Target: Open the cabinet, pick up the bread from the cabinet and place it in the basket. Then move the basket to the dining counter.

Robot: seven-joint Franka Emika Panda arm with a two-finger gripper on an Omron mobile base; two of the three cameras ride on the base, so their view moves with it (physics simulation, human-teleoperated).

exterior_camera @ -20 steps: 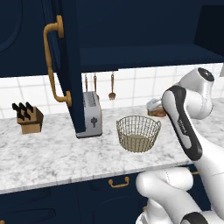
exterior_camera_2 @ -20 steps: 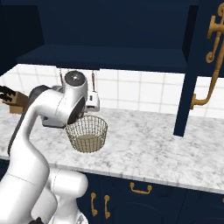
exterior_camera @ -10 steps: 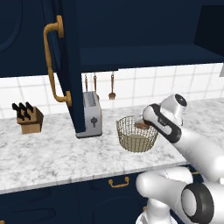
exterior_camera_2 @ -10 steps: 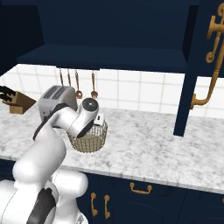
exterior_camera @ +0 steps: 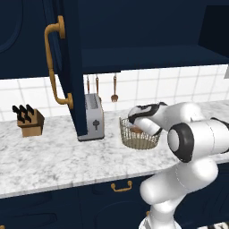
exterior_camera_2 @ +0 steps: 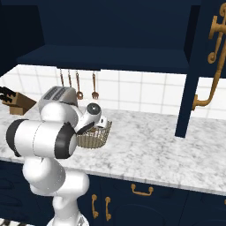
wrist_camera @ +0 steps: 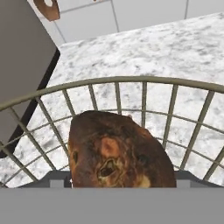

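Navy cabinet (exterior_camera: 40, 40) door hangs open at my far left, knife block (exterior_camera: 27, 121) beneath it, toaster (exterior_camera: 94, 117) next along the marbled counter (exterior_camera: 53, 161). Just right of the toaster sits the wire basket (exterior_camera: 136, 137). My gripper (exterior_camera: 134, 124) is over its rim, jaws spread wide; the bread (wrist_camera: 118, 151) sits between them inside the basket, grip uncertain
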